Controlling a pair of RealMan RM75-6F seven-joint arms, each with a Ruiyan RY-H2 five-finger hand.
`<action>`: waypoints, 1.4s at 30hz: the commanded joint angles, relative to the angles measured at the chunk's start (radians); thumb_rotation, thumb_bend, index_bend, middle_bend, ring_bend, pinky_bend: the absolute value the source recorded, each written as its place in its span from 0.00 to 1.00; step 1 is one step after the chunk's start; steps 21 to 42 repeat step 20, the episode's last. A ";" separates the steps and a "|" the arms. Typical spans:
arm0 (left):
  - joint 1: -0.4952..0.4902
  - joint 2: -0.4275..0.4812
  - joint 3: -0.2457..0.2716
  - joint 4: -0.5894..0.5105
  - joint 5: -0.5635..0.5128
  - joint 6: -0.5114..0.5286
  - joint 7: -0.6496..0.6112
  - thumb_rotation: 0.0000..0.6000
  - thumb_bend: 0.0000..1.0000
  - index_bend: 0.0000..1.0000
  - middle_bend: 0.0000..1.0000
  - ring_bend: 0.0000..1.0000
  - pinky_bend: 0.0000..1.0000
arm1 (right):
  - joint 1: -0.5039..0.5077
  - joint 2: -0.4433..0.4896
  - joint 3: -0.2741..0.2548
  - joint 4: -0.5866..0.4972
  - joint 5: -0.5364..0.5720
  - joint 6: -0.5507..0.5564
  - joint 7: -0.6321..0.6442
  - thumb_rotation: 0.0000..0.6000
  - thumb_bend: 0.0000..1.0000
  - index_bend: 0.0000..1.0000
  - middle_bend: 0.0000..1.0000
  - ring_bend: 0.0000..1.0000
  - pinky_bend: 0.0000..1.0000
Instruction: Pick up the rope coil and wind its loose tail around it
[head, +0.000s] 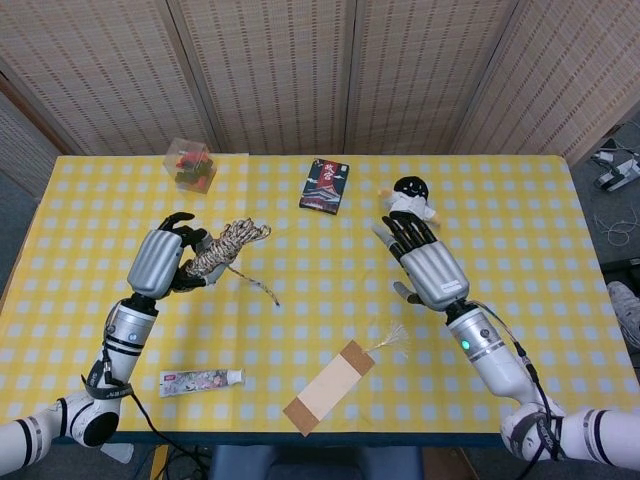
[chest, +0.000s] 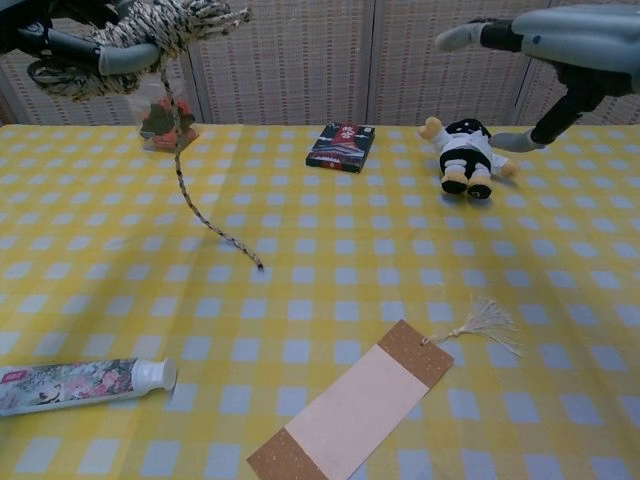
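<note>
My left hand (head: 166, 258) grips the rope coil (head: 222, 250), a brown-and-white braided bundle held up above the table at the left; in the chest view the coil (chest: 150, 35) is at the top left with my left hand (chest: 70, 45) wrapped round it. The loose tail (head: 258, 284) hangs free from the coil; in the chest view the tail (chest: 195, 205) drops down and ends above the yellow checked cloth. My right hand (head: 428, 265) is open, fingers spread, well to the right of the rope and holding nothing; my right hand (chest: 545, 45) sits at the top right in the chest view.
A yellow checked table (head: 320, 330) carries a tube (head: 200, 380), a brown-and-tan bookmark with a tassel (head: 330, 385), a dark booklet (head: 325, 186), a small plush doll (head: 408, 198) and a clear box of red and green items (head: 190, 163).
</note>
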 joint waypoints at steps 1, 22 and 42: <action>0.003 0.006 0.002 0.006 -0.014 -0.007 0.012 0.93 0.31 0.74 0.73 0.56 0.19 | -0.097 0.065 -0.048 -0.048 -0.083 0.104 0.016 1.00 0.30 0.00 0.00 0.00 0.00; 0.028 0.013 0.009 0.055 -0.039 -0.001 0.038 0.98 0.31 0.74 0.73 0.56 0.19 | -0.506 0.194 -0.206 0.074 -0.294 0.422 0.225 1.00 0.32 0.00 0.00 0.00 0.00; 0.028 0.013 0.009 0.055 -0.039 -0.001 0.038 0.98 0.31 0.74 0.73 0.56 0.19 | -0.506 0.194 -0.206 0.074 -0.294 0.422 0.225 1.00 0.32 0.00 0.00 0.00 0.00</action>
